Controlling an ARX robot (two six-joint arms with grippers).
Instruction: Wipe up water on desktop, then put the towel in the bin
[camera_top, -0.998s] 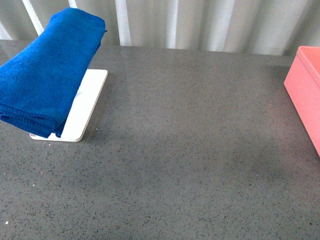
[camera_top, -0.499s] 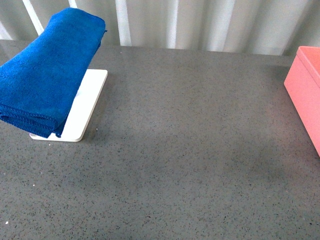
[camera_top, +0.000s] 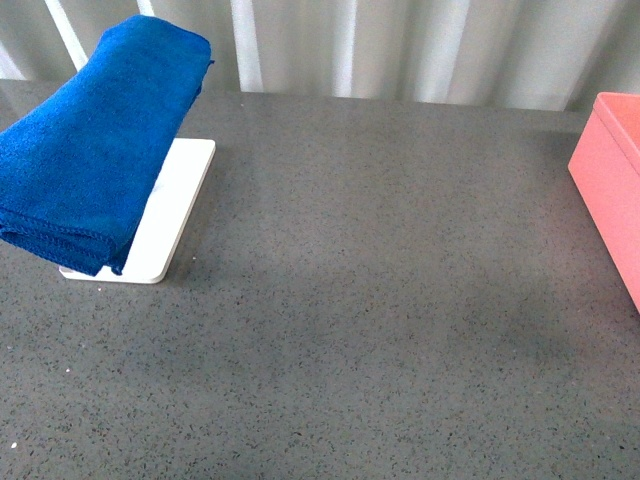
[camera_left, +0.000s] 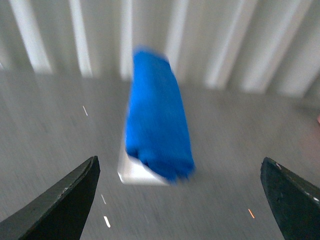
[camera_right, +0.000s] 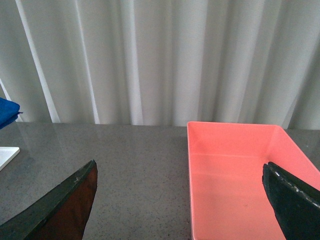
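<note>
- The towel (camera_top: 95, 140) sits at the far left of the desktop: thick bright blue microfibre, folded into a long soft roll with a stitched hem at its near end.
- It lies over the white tray (camera_top: 172, 215), a flat, smooth slab with rounded corners. It covers the tray's left part and overhangs it.
- In the blurred left wrist view, the left gripper (camera_left: 178, 162) has its dark wedge-shaped jaws spread wide with nothing between them. The towel (camera_left: 157, 120) is ahead of it.
- The desktop (camera_top: 380, 300) is a broad, flat dark grey surface, matte and finely speckled like stone.
- Behind it hangs a pale pleated curtain (camera_top: 400, 45).
- The right gripper (camera_right: 179, 167) also has its jaws spread wide and bare.
- The bin (camera_top: 612, 170) stands at the far right, well apart from the towel. It is smooth salmon-pink plastic, rectangular and straight-walled with a rim.
</note>
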